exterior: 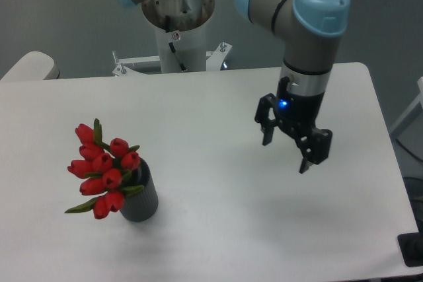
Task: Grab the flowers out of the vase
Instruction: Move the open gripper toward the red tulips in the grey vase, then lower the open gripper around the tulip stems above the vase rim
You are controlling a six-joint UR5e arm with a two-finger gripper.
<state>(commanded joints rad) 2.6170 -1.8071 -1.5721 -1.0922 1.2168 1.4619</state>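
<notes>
The flowers [102, 170], a bunch of red tulip buds with green leaves, stand in the vase [141, 199], a small dark grey ribbed cylinder at the front left of the white table. The bunch leans to the left and spreads wider than the vase. My gripper [286, 152] hangs over the right middle of the table, far to the right of the vase. Its two black fingers are spread apart and hold nothing. A blue light glows on the wrist above it.
The arm's base column [177, 24] stands at the back edge of the table [218, 236]. A pale rounded object [30, 65] shows at the far left behind the table. The table's right edge runs close to the gripper's side.
</notes>
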